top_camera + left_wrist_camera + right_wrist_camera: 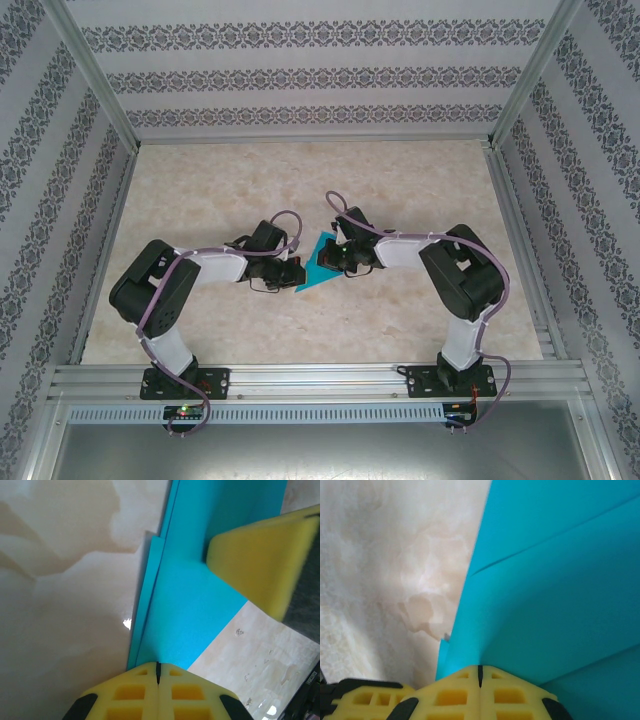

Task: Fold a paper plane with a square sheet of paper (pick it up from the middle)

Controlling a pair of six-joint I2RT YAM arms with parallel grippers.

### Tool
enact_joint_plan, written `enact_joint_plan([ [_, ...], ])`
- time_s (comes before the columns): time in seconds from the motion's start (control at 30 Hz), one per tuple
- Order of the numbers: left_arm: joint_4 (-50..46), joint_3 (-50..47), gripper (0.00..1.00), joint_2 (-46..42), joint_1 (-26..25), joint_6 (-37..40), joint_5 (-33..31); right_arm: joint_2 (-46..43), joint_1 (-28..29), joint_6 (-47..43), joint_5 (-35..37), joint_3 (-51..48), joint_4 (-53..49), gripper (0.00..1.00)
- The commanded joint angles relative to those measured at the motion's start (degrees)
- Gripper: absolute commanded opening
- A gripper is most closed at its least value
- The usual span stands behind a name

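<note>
one teal sheet of paper (318,266) near the middle of the one table (400,190). two arms at its near edge: left arm (165,290), right arm (465,275). two grippers, left gripper (158,672) and right gripper (480,672), two yellow fingers (132,695) each.

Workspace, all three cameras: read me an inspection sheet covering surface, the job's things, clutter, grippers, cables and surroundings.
Surface: beige marbled table top; a few small glossy spots show near the paper in the left wrist view.
Job's things: teal paper, already folded into layers with visible creases, sits at mid table between the two grippers.
Clutter: nothing seen.
Grippers: left gripper shut on the paper's edge; right gripper shut on the paper too.
Cables: purple cables loop along both arms, none lying across the paper.
Surroundings: patterned walls on three sides; aluminium rail along the near edge carrying the arm bases.
</note>
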Motion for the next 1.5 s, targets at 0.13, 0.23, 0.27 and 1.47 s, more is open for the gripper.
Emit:
enact_joint_plan([
  [0.13, -2.46, -2.83, 0.00, 0.76, -0.50, 0.39, -2.96, -4.69, 2.97, -3.41, 0.50, -1.34, -0.14, 0.00],
  [0.23, -2.27, -2.69, 0.00, 0.66, -0.49, 0.27, -2.58, -3.45, 4.07, -2.16, 0.98, -1.81, 0.43, 0.00],
  [0.27, -2.30, -2.62, 0.00, 0.64, -0.51, 0.27, -2.52, -2.89, 4.33, -1.83, 0.89, -1.88, 0.67, 0.00],
  [1.47, -10.48, -3.47, 0.00, 0.22, -0.49, 0.34, -4.11, 5.35, -6.53, -4.55, 0.47, 2.18, -0.89, 0.00],
])
